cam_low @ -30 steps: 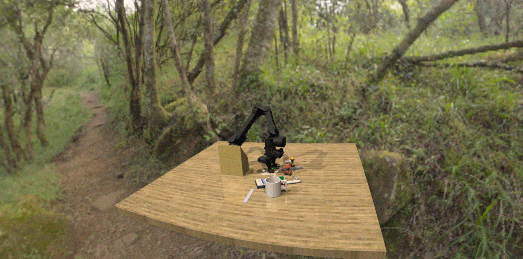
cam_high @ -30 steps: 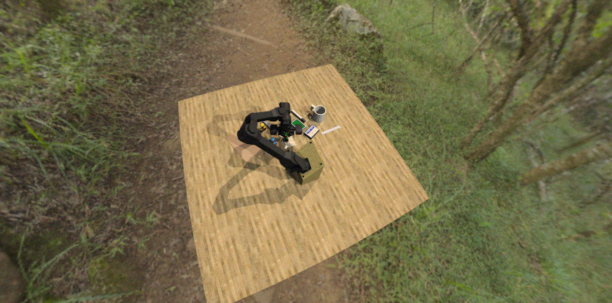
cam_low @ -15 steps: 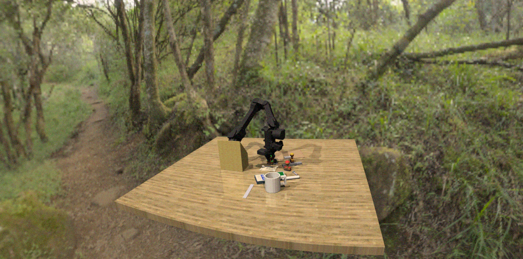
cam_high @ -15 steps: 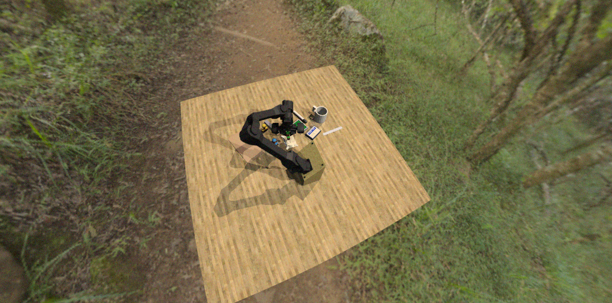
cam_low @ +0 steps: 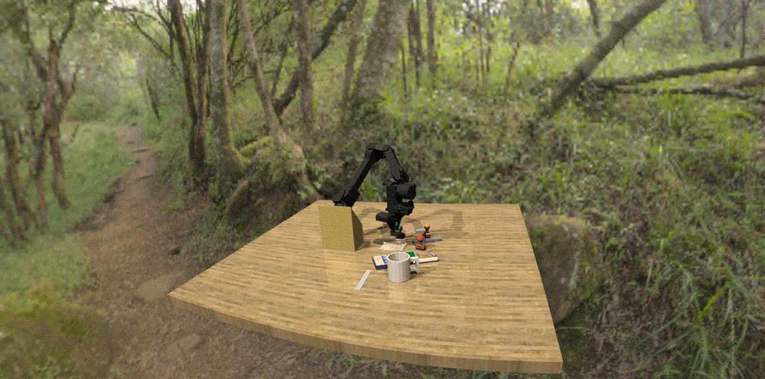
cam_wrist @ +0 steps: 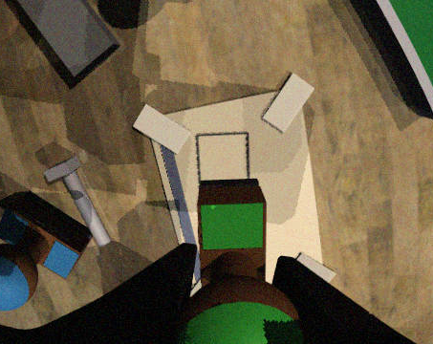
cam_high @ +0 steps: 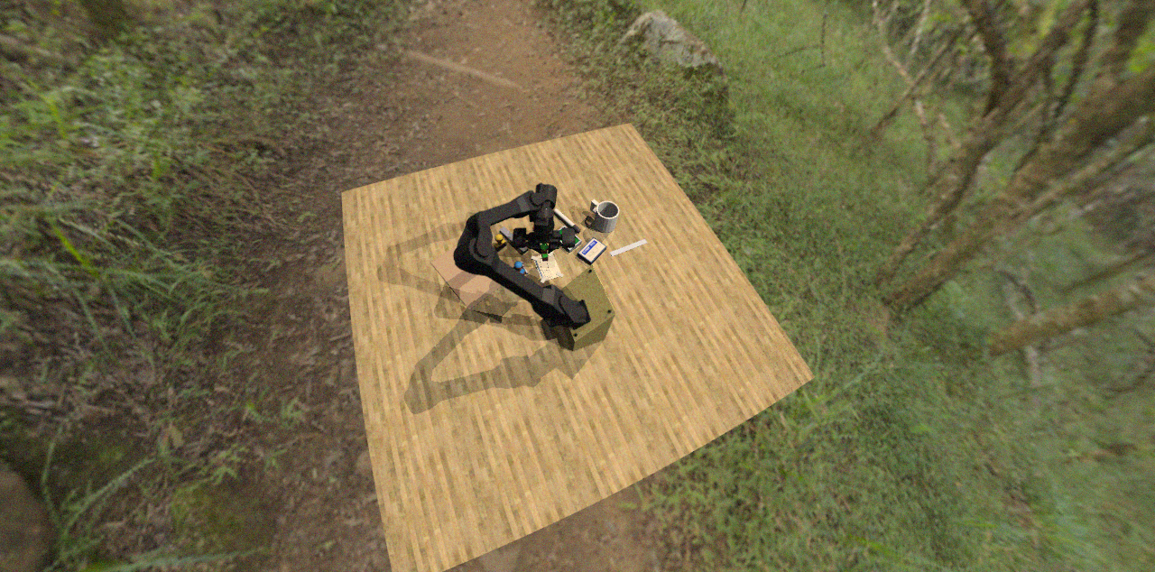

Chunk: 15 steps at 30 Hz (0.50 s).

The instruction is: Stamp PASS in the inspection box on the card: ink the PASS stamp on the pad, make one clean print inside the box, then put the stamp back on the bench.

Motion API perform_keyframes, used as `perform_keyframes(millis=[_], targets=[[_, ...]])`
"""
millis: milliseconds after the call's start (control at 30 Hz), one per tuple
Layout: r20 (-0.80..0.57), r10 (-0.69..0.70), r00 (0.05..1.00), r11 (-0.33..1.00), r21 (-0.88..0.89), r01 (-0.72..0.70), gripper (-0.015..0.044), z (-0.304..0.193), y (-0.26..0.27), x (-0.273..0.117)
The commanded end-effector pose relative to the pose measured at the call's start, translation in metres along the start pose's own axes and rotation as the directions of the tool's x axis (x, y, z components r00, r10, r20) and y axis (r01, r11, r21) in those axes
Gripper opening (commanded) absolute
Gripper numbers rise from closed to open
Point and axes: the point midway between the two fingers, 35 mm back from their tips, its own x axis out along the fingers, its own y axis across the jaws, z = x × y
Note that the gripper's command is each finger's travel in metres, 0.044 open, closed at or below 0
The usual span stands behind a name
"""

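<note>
My gripper (cam_wrist: 235, 264) (cam_high: 545, 247) is shut on the brown stamp (cam_wrist: 232, 225) with a green knob and green top patch. It holds the stamp upright over the card (cam_wrist: 292, 191) (cam_high: 547, 268) (cam_low: 392, 245); any gap beneath is hard to tell. The black box outline (cam_wrist: 223, 134) shows beyond the stamp, its lower part hidden, and the visible inside is blank. White blocks (cam_wrist: 162, 129) (cam_wrist: 289, 102) lie on the card's corners. The green ink pad (cam_wrist: 426, 43) (cam_low: 411, 254) is at the wrist view's upper right. The stamp's underside is hidden.
A blue stamp (cam_wrist: 8, 282) (cam_high: 519, 267) and a grey bolt (cam_wrist: 87, 205) lie left of the card. A dark grey block (cam_wrist: 73, 38) is farther up. Red (cam_low: 420, 241) and yellow (cam_low: 427, 230) stamps, a mug (cam_high: 605, 216) (cam_low: 398, 267) and a white strip (cam_high: 628, 247) (cam_low: 363, 280) are around.
</note>
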Motion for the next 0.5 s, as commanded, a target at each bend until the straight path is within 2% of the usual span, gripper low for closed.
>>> perform_keyframes(millis=[0,233,467], targets=[[0.005,-0.003,1.0,1.0,-0.009,0.003,0.0,0.001,0.0,-0.007],[0.005,-0.002,1.0,1.0,-0.009,0.002,0.0,0.0,-0.001,-0.016],[0.01,-0.012,1.0,1.0,-0.009,0.012,0.0,0.004,-0.042,-0.018]])
